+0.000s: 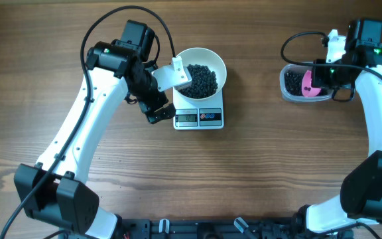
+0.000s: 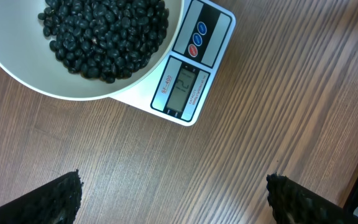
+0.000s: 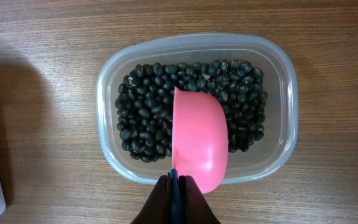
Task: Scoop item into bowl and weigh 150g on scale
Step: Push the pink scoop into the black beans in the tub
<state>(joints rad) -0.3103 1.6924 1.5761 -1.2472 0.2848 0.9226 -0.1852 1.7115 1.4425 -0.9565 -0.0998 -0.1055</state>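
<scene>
Item: black beans (image 1: 203,79), small, round and glossy, heaped in the white bowl (image 1: 219,61); the heap covers the floor of the bowl and lies well below the rim

Bowl: round, plain, unmarked; stands on the scale (image 1: 199,118), covers its platform and leaves only the front panel showing

Scale: white, rectangular, flat on the table (image 1: 244,179) near its middle. Grey display on the front panel; digits show but cannot be read. One red and two blue oval buttons sit beside the display. "SF-400" is printed along the edge of the display; the smaller print along the opposite edge is too fine to read

Left gripper (image 2: 173,180): jaws spread wide, nothing between them, above bare wood just beside the display end of the scale, clear of the bowl

Tub (image 3: 278,62): clear plastic, rounded rectangle, unlabelled, well apart from the scale on the right side of the table; holds more black beans in a shallow layer

Scoop (image 3: 197,140): pink, unmarked, domed back upward, over the beans inside the tub

Right gripper (image 3: 176,186): pinched tight on the thin blue handle of the scoop at the near wall of the tub
</scene>
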